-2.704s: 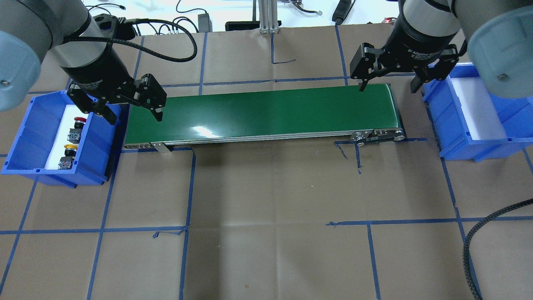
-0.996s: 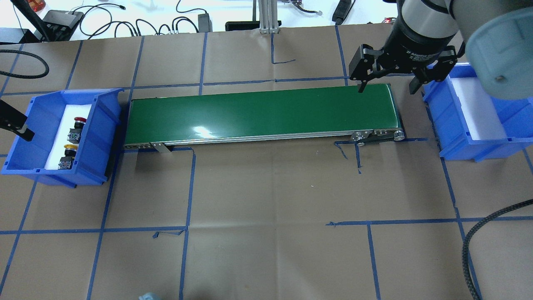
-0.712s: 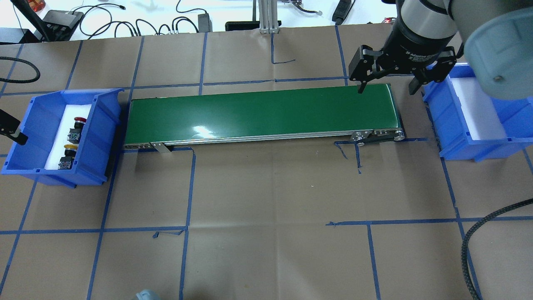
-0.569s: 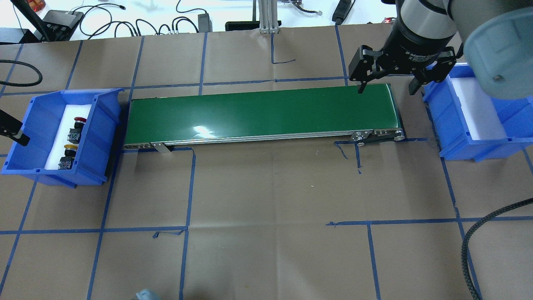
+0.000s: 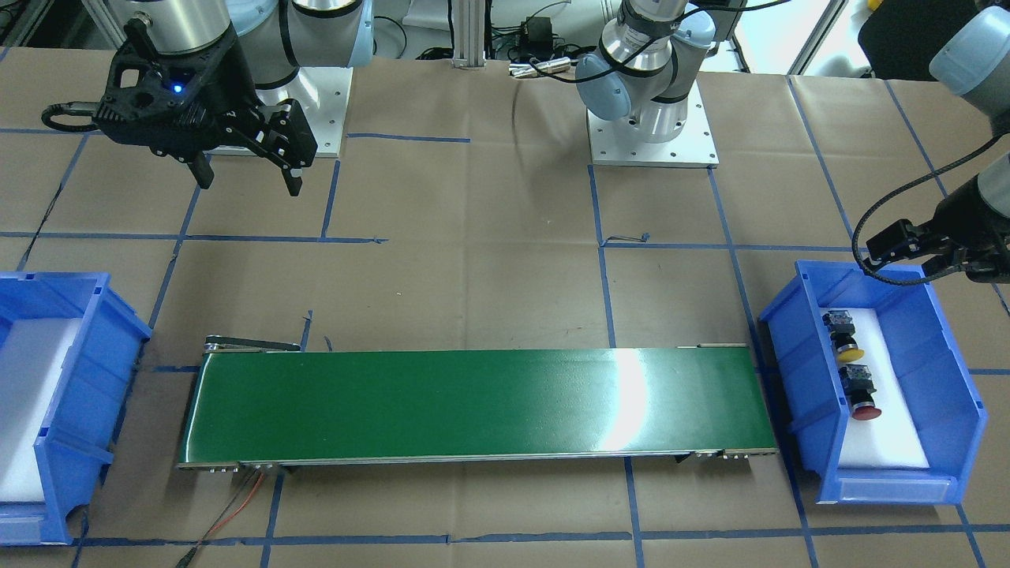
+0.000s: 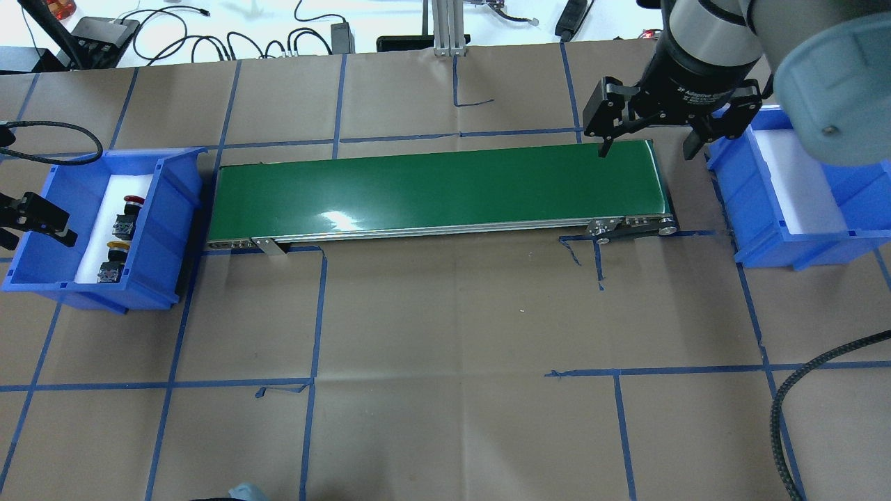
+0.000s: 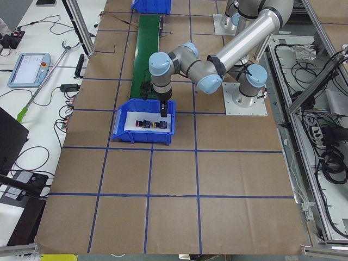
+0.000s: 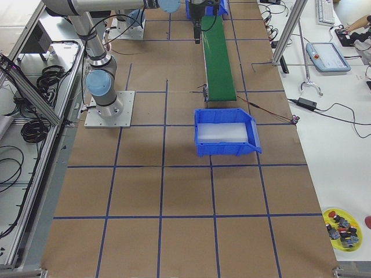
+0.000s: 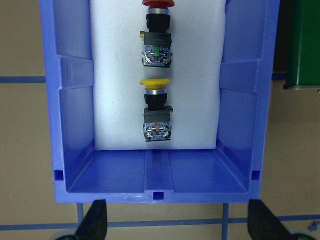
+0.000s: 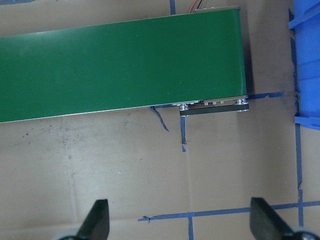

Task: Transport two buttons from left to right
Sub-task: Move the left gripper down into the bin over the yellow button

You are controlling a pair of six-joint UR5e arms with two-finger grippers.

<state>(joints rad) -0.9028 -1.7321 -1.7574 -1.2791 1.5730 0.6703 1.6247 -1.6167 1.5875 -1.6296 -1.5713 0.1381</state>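
Observation:
Two buttons lie in a row on white foam in the left blue bin (image 6: 161, 209): the yellow-capped one (image 6: 117, 247) and the red-capped one (image 6: 132, 202). Both also show in the front view, yellow (image 5: 846, 347) and red (image 5: 864, 404), and in the left wrist view, yellow (image 9: 156, 107) and red (image 9: 156, 30). My left gripper (image 9: 180, 225) is open and empty, hovering above the bin's end nearest the yellow button; it shows at the overhead view's left edge (image 6: 28, 226). My right gripper (image 6: 649, 142) is open and empty above the table beside the green conveyor's (image 6: 431, 188) right end.
The right blue bin (image 6: 731, 195) with a white foam floor stands past the conveyor's right end. A black braided cable (image 6: 783, 417) hangs at the near right. A yellow dish of spare buttons (image 8: 343, 227) sits on the side table.
My left arm swung away from the conveyor's left end, out past the overhead view's left edge, and has come partly back beside the left bin. The right gripper has barely moved.

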